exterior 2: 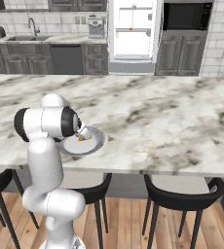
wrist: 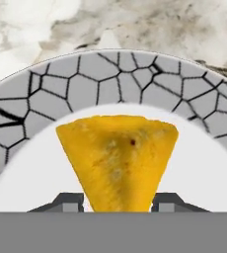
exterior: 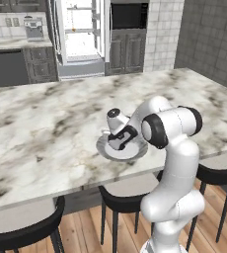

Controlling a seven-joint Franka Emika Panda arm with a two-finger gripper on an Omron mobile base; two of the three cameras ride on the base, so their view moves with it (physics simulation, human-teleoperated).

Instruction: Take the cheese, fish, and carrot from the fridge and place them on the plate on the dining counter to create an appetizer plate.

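Marble dining counter [exterior: 46,118] w/ plate [wrist: 31,94] near its front edge; cheese [wrist: 118,158] wedge sits over plate's pale centre, between the two fingertips [wrist: 66,201] of gripper [wrist: 118,203]. Can't tell if fingers are pinching or just flanking it. Risk: if it's still stuck to a pad on retreat, wedge could drag off-centre or tip; fish & carrot not on plate yet, fridge [exterior: 81,34] open behind.
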